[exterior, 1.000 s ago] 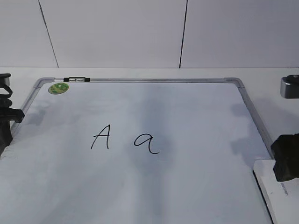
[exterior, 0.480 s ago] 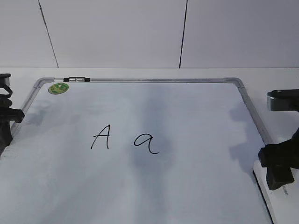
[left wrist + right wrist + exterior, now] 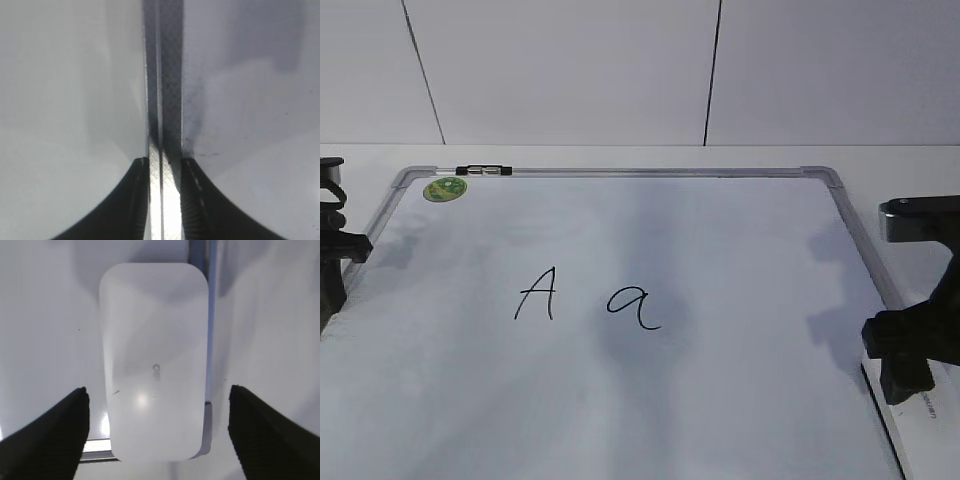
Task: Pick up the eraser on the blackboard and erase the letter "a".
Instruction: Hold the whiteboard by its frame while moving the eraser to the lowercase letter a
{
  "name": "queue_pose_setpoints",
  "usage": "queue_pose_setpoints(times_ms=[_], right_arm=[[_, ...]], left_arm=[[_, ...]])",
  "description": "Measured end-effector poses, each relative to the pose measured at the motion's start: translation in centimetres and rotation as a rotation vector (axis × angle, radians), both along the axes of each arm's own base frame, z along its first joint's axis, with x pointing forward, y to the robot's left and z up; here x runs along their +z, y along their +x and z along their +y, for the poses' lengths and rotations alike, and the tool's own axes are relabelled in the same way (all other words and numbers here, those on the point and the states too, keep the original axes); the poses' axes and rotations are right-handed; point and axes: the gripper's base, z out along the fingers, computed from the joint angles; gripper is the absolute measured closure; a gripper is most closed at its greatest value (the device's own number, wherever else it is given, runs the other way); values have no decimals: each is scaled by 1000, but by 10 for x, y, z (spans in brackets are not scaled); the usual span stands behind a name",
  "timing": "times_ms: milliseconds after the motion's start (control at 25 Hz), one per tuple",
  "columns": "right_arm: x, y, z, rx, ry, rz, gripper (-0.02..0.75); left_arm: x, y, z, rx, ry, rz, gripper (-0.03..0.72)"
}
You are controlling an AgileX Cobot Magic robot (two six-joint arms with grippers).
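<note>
Right wrist view shows the right gripper point(image 3: 156, 435) spread wide, straddling the eraser point(image 3: 154, 360), which lies at the blackboard point(image 3: 720, 400)'s near right corner, long axis running between the fingers, far nearer this arm, with the letter "a" point(image 3: 633, 306) off to its left.

The blackboard point(image 3: 720, 250) was white with a faint grey smudged haze, edged by a silver-grey metal frame point(image 3: 855, 240) that showed a fine cross-hatched pattern in the left wrist view. A round green sticker point(image 3: 445, 188) sat on it, and a black-and-silver marker point(image 3: 483, 171). The letter "a" point(image 3: 633, 305) and the capital "A" point(image 3: 537, 293) were thin black strokes. The eraser point(image 3: 155, 360) was glossy white with small grey lettering. Both grippers' fingers point(image 3: 50, 435) were black.
</note>
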Motion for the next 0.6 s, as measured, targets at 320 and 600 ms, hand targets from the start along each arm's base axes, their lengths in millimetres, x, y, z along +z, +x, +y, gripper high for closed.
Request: queue_pose_setpoints(times_ms=[320, 600], right_arm=[[-19, -7, -2, -4, 17, -8, 73], [-24, -4, 0, -7, 25, -20, 73]], left_arm=[[0, 0, 0, 0, 0, 0, 537], [0, 0, 0, -1, 2, 0, 537]])
